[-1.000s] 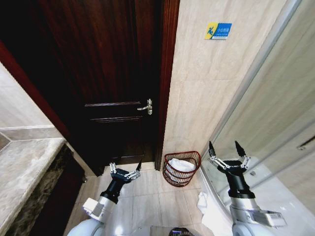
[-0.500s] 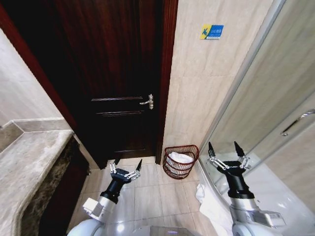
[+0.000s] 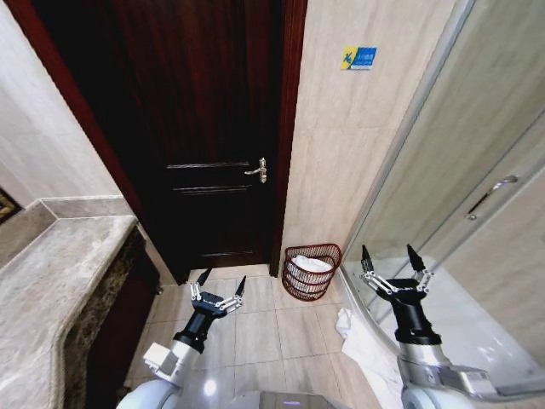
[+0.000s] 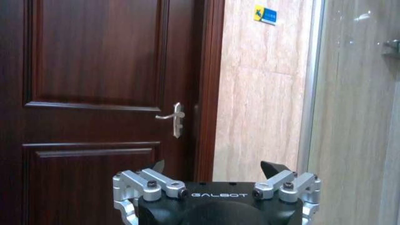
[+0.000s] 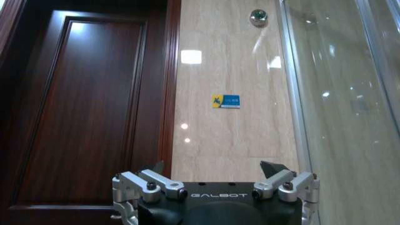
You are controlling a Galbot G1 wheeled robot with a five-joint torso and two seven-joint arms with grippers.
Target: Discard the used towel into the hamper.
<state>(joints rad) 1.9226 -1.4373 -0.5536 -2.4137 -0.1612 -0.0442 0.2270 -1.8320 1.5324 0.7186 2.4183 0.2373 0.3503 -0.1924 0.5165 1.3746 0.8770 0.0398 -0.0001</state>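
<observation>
The hamper [image 3: 311, 271], a small round reddish-brown wire basket, stands on the tiled floor by the wall beside the dark door; something white lies inside it. A white towel [image 3: 351, 331] lies crumpled on the floor against the shower base, nearer to me than the hamper. My left gripper [image 3: 220, 286] is held open and empty over the floor, left of the hamper. My right gripper [image 3: 389, 257] is open and empty, raised in front of the shower glass, right of the hamper. Both wrist views show open fingers with nothing between them: left gripper [image 4: 216, 168], right gripper [image 5: 216, 168].
A shut dark wooden door [image 3: 200, 128] with a metal handle [image 3: 256, 170] faces me. A stone counter [image 3: 51, 281] runs along the left. A glass shower enclosure [image 3: 460, 221] fills the right. A blue sign [image 3: 358, 58] hangs on the beige tiled wall.
The whole head view has shifted: the camera has tilted and backed off, so door, hamper and sign sit differently. Both grippers keep their open poses.
</observation>
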